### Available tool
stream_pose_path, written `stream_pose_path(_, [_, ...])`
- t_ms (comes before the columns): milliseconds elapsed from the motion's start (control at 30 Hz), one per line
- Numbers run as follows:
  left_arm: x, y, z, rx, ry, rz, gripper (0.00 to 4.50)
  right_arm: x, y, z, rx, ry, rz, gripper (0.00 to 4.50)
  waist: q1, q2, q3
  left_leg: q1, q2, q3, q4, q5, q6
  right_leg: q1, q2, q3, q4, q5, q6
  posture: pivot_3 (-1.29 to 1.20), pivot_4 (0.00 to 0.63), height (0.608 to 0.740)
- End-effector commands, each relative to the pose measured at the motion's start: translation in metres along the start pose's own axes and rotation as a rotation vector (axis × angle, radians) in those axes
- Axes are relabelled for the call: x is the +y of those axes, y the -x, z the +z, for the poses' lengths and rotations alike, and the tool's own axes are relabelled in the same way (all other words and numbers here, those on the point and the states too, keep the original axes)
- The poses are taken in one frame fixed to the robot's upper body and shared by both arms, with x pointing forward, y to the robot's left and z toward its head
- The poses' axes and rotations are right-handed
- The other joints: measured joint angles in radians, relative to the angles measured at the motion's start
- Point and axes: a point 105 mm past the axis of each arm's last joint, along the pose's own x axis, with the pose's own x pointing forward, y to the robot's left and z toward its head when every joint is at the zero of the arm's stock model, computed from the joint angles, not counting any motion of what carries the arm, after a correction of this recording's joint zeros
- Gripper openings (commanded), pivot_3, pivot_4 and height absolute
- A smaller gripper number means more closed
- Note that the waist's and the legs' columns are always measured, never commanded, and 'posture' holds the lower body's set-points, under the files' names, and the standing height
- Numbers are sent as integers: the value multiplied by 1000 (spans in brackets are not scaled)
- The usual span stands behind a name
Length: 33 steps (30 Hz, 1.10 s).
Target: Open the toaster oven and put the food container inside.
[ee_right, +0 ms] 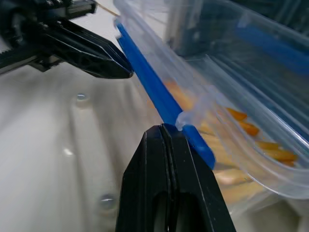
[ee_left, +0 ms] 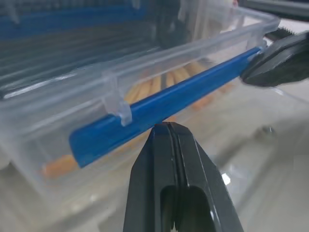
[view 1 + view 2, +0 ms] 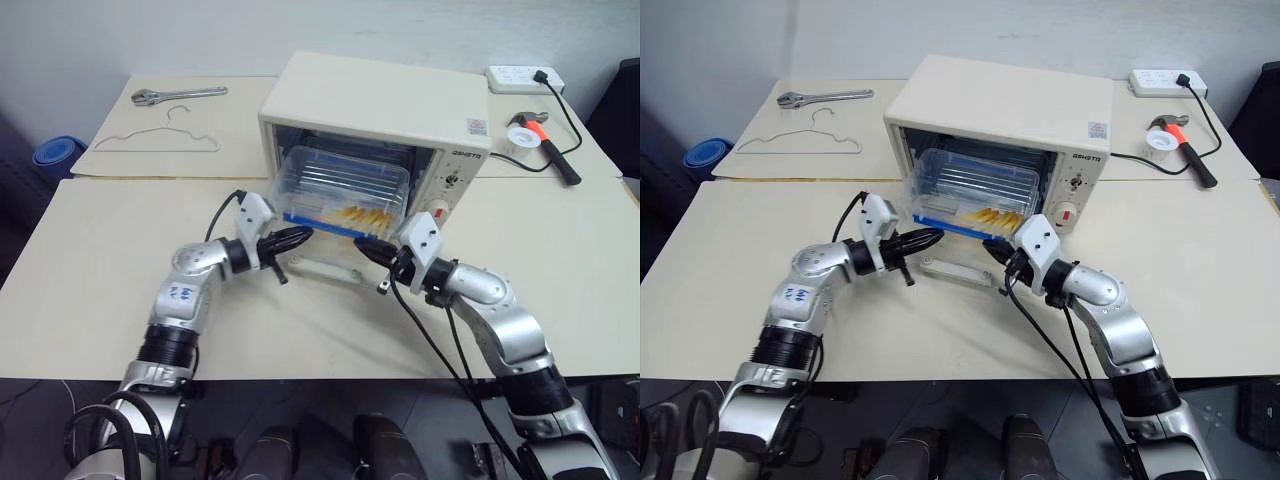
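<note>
So the toaster oven (image 3: 375, 120) has its glass door (image 3: 325, 262) dropped flat onto the table (image 3: 100, 280), and the food container (image 3: 345, 185) is about halfway in, back part on the rack, front edge poking out over the door. Both grippers have their fingers pressed together with nothing between them, and they're sitting tip-first at the front blue clip strip (image 3: 320, 226), the left gripper (image 3: 300, 236) at one end and the right gripper (image 3: 362, 246) at the other. Looks to me like they're set up to shove it in.

What worries me: two narrow tips on a slick plastic edge. If one pushes harder, the box probably skews and jams a corner against the oven wall. A tip could also slide under or over the strip and tilt the thing up, or pop the clip.

The container's long side runs across the oven mouth, left to right, so it's going in broadside, short way first. The front looks tipped slightly down.
</note>
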Motion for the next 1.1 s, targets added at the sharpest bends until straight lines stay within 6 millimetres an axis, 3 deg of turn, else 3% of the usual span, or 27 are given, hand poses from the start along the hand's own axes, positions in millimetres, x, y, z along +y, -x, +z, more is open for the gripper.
stream_pose_path(33, [16,-11,13,-62,-19,125,0,-24,-6,6,-29,43,-112,18,-1,0,0,0,0,0,0,0,0,0,0,0,0,0,0,0,150,740])
stream_pose_path(300, [26,-28,24,-146,-5,195,0,-52,-22,10,-74,35,-272,18,-6,0,0,0,0,2,0,0,0,-1,0,1,1,0,0,0,150,740])
stream_pose_path(433, [27,-12,27,-149,-16,166,0,-42,-9,17,-106,-50,-136,18,-7,0,0,0,0,2,1,0,0,-1,0,1,1,0,0,0,150,740])
stream_pose_path(533, [25,17,35,-133,-50,77,0,-32,21,30,-144,-75,-1,18,-9,0,0,0,1,1,-1,0,0,-2,0,1,2,0,0,0,150,740])
stream_pose_path(667, [11,63,44,-105,-95,-79,1205,-34,63,18,-63,-67,59,0,-11,0,0,-1,1,1,-2,0,0,-2,0,0,4,0,0,0,150,740])
stream_pose_path(800, [-16,114,40,-60,-176,-272,2435,-40,97,-26,101,-25,81,0,-11,0,0,1,1,2,-1,0,1,1,-1,1,-2,0,0,0,150,740])
stream_pose_path(900, [-24,133,29,52,-165,-322,3365,-30,96,-47,131,-33,146,0,-10,0,0,1,2,3,-1,0,1,1,0,2,-2,0,0,0,150,740])
stream_pose_path(1000, [-33,144,36,70,-112,-396,4283,-23,83,-57,96,-55,171,0,-10,1,0,2,2,3,-1,0,1,1,0,2,-1,0,-1,0,150,740])
stream_pose_path(1100, [-33,149,46,55,-82,-397,4480,-19,69,-55,19,-73,180,0,-10,2,1,2,3,3,-1,0,1,1,0,3,-1,1,-1,0,150,740])
